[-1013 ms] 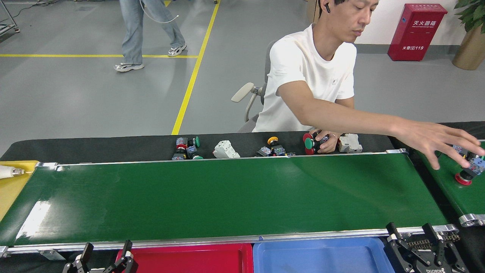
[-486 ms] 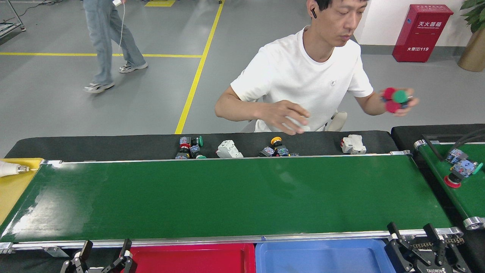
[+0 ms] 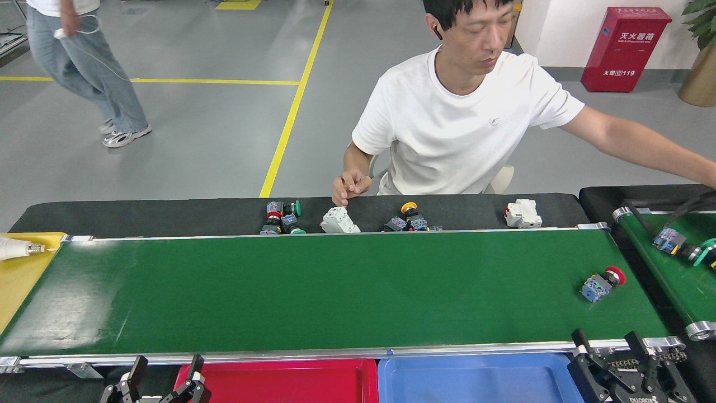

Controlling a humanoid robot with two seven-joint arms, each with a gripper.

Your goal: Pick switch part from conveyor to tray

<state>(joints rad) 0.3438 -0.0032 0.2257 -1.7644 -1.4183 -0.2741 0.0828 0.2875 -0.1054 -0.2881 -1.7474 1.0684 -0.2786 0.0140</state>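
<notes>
The conveyor [image 3: 313, 285] is the long green belt with silver rails across the middle of the head view. One switch part [image 3: 603, 283], a blue-grey body with a red cap, lies on its side near the belt's right end. A red tray [image 3: 291, 383] and a blue tray [image 3: 475, 380] sit just below the near rail. My left gripper [image 3: 168, 364] is at the bottom left beside the red tray, open and holding nothing. Below the switch part, at the bottom right, my right gripper [image 3: 604, 338] also stands open and holds nothing.
A seated person [image 3: 464, 117] behind the belt has one hand [image 3: 348, 187] by a white breaker [image 3: 338, 221] and the other arm stretched right. Several switch parts [image 3: 411, 219] lie on the black cloth. A shorter green belt [image 3: 677, 274] at right carries parts. A yellow tray [image 3: 22, 268] is at left.
A red-capped switch part now lies on the conveyor's right end. The person lowered one hand to the white breaker and stretched the other arm right. My grippers have barely moved.
</notes>
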